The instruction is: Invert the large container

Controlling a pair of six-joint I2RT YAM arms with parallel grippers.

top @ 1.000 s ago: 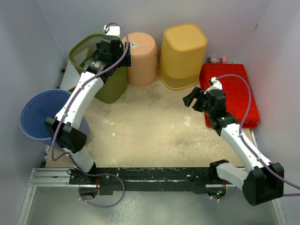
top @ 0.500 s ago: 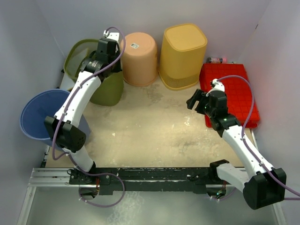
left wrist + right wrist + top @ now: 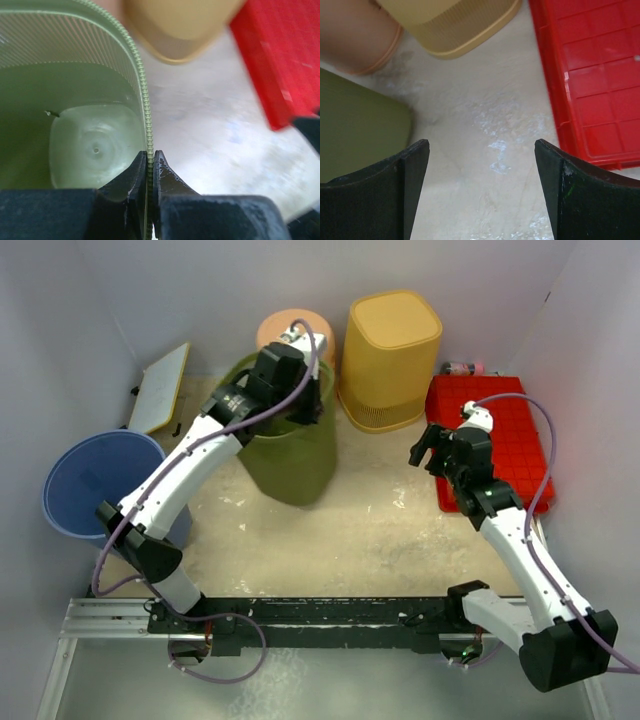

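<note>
The counter (image 3: 370,530) is beige, with white dusty marks, and pale walls (image 3: 130,290) close it on 3 sides. The green bin (image 3: 295,460) is far of the middle, a little to the left, mouth up and leaning; I cannot tell if its base touches the counter. Just behind it is the pink bin (image 3: 272,330), and near on its right the yellow bin (image 3: 392,340), both upside down. The blue bin (image 3: 90,480) is at the left wall and the red crate (image 3: 510,440) at the right.

The left arm (image 3: 190,475) reaches far and to the right, over the green bin. The left jaws are closed on the bin's ribbed rim (image 3: 145,115), 1 finger inside and 1 outside. The right arm (image 3: 515,535) stretches far along the crate's left edge. The right jaws are spread wide and hold nothing, above bare counter.

Bare counter lies between the green bin and the crate, and from the bin to the arm bases. On its far side the bin is close to the pink and yellow bins.
</note>
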